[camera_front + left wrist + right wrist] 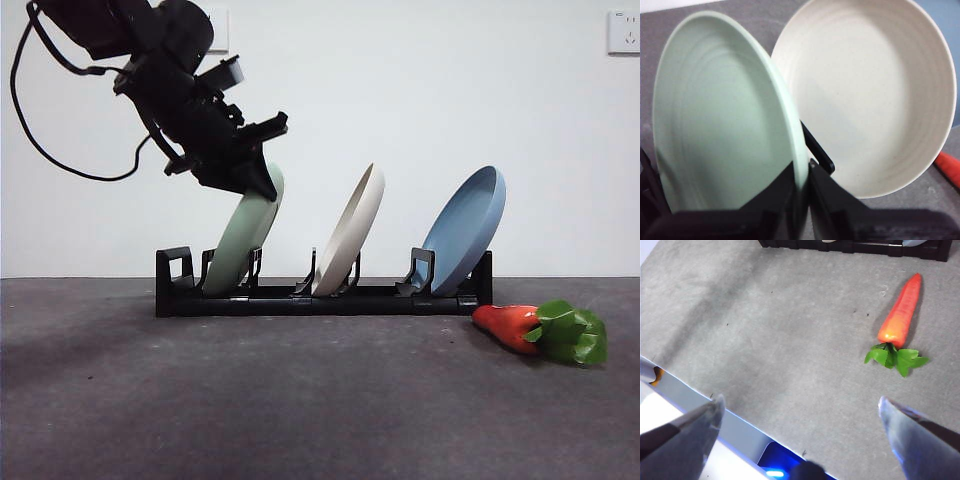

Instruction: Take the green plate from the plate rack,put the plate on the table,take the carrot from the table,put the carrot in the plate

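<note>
Left gripper (801, 175) jaws clamped on the green plate (725, 125) rim, plate seated in the plate rack (320, 297). Just past the jaws: cream plate (875, 95), then blue plate (465, 228). Right gripper (800, 412) jaws wide open over the table (765, 330), carrot (900, 315) ahead of them, clear of the rack.

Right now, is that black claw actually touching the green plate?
Touching. In the left wrist view the left gripper has its jaws closed on the green plate rim, no gap showing.

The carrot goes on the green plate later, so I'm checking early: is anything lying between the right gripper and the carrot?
Nothing visible does. The right gripper hangs open over bare table, and the carrot lies alone beyond it.
</note>
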`<state>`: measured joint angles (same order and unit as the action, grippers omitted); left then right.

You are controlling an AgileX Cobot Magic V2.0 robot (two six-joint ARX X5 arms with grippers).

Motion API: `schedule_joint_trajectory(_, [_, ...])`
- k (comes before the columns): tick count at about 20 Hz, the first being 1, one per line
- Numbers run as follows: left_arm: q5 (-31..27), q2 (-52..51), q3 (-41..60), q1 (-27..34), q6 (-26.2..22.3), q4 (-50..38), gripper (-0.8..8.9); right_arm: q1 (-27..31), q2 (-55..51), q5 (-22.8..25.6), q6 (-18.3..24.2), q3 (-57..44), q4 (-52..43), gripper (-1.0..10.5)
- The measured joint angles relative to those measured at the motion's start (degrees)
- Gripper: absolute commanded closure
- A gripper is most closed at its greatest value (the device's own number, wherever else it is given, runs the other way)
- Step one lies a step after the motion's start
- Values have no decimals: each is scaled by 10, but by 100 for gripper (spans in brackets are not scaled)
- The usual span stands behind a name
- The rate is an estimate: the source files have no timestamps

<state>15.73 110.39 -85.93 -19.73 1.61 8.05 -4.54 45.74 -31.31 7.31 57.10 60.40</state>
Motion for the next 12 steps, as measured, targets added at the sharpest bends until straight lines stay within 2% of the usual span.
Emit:
schedule_joint_trajectory(6, [5,-11,0,1,20,7,822,0,0,0,0,0,0,349])
schedule_joint_trajectory(12, [24,-82,-40,-2,30,54,822,0,0,0,0,0,0,349])
